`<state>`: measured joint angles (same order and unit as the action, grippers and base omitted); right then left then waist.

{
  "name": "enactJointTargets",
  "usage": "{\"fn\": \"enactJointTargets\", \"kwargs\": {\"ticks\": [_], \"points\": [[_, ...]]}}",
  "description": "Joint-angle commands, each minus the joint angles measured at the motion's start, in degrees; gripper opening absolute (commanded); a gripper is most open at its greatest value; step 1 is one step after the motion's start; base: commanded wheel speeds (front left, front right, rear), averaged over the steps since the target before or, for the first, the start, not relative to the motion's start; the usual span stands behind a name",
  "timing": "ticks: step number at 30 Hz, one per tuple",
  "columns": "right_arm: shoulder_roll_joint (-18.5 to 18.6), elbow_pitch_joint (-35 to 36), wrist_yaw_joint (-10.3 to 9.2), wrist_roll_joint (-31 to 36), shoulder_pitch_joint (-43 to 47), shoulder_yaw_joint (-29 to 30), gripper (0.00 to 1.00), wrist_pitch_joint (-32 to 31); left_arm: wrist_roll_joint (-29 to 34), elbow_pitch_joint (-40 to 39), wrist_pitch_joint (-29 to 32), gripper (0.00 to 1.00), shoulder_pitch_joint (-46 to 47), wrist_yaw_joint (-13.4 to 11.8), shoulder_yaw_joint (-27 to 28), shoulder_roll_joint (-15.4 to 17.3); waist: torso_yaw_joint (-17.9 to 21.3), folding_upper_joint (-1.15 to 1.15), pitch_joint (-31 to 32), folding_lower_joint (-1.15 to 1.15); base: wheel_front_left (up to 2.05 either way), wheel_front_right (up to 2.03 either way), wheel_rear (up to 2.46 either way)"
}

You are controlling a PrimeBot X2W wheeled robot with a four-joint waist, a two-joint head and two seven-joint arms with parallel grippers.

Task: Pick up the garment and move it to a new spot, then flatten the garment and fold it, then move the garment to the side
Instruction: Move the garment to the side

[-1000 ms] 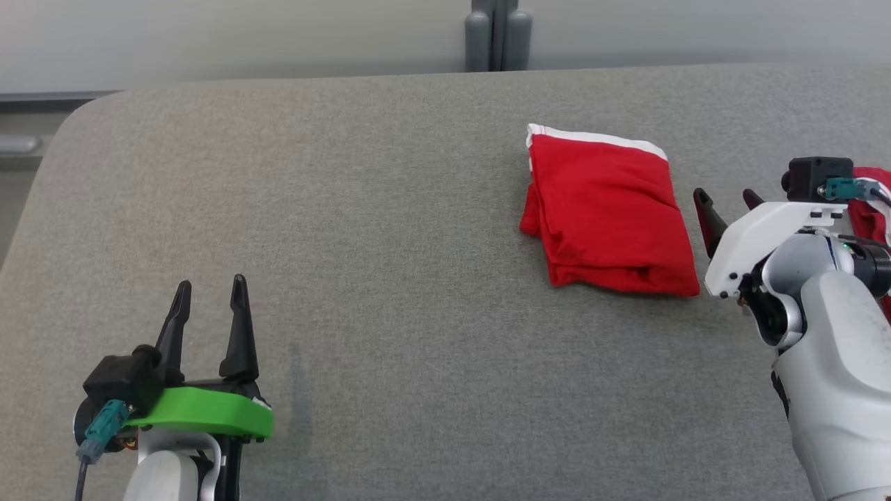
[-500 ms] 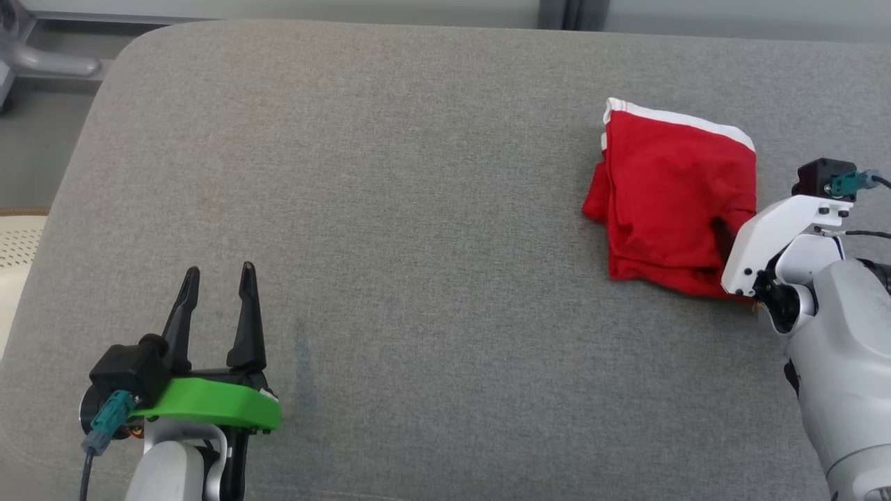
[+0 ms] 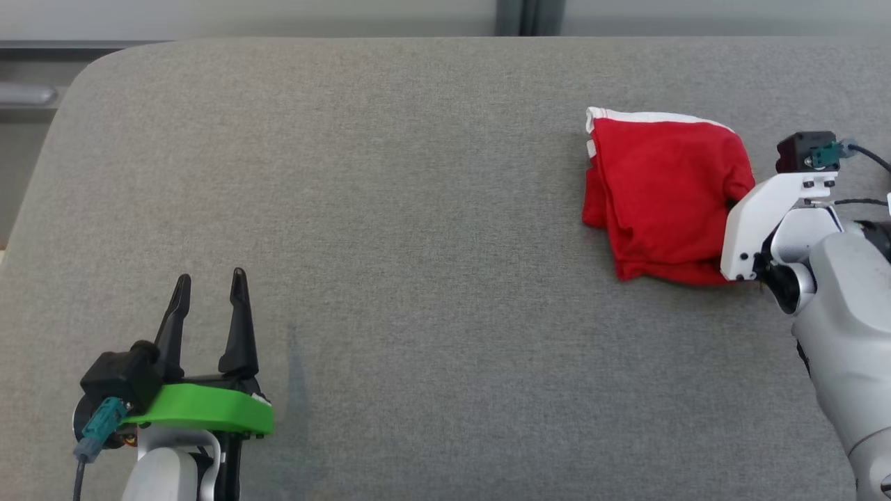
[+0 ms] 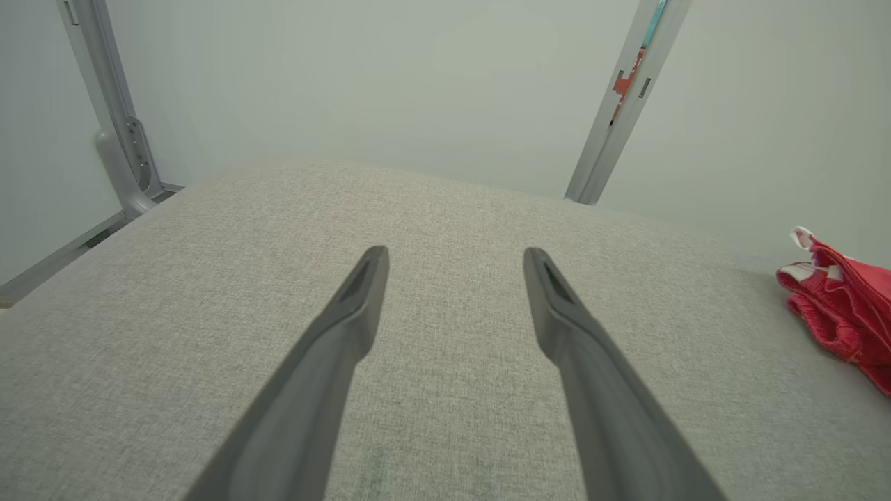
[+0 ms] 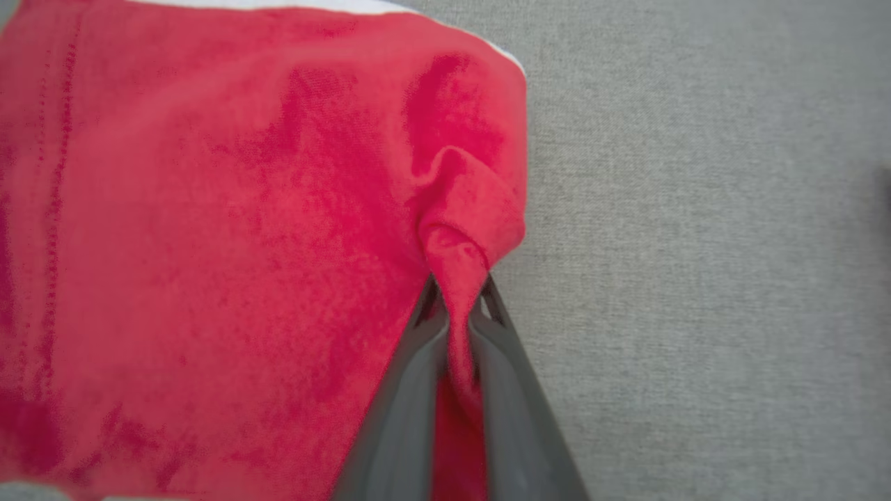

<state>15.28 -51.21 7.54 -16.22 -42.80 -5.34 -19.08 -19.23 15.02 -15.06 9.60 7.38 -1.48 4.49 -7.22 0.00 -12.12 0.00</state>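
Right wrist view: right pincer (image 5: 456, 298) clamps the right-hand fold of the limp, light red white-trimmed cloth garment (image 5: 209, 209) near the grey fabric table's (image 3: 418, 209) right edge; it will likely unfold if lifted. Left pincer (image 3: 209, 292) apart.

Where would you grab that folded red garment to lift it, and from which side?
Probably its right-hand edge, coming in low from the right. The red garment lies flat in folded layers, so there is little to grab from above, but that edge bunches into a ridge thin enough to pinch. The right fingers are closed on just such a ridge.
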Motion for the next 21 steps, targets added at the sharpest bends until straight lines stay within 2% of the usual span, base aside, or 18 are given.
{"fn": "enactJointTargets", "kwargs": {"ticks": [1, 8, 11, 16, 21], "points": [[0.9, 1.2, -0.12, 0.3, -1.2, -1.6, 0.00, -0.3, -0.4, -0.1, -0.1, 1.00, -0.8, 0.2, 0.4, 0.2, 2.9, 0.00, 1.6, 0.00, 0.00, 0.00, 0.00], [8.2, 10.2, -0.12, -3.6, -2.6, -12.4, 0.00, -5.8, -0.5, -0.7, -0.1, 1.00, -1.3, 0.2, 1.1, 0.0, 8.7, 0.00, 2.4, 0.00, 0.00, 0.00, 0.00], [12.4, 14.5, -0.12, -6.7, -2.0, -14.7, 0.00, -8.2, -0.2, -1.0, -0.1, 1.00, -1.1, 0.2, 1.1, -0.1, 10.6, 0.00, 1.9, 0.00, 0.00, 0.00, 0.00], [19.8, 19.0, -0.12, -8.7, 0.2, -14.8, 0.00, -9.6, 0.2, -1.3, -0.1, 1.00, 0.1, 0.2, 1.0, 0.3, 12.8, 0.00, 0.2, 0.00, 0.00, 0.00, 0.00], [24.5, 18.6, -0.12, -7.2, 2.1, -11.3, 0.00, -7.9, 0.1, -1.3, -0.1, 1.00, 1.3, 0.2, 0.4, 1.4, 13.1, 0.00, -1.8, 0.00, 0.00, 0.00, 0.00]]}}
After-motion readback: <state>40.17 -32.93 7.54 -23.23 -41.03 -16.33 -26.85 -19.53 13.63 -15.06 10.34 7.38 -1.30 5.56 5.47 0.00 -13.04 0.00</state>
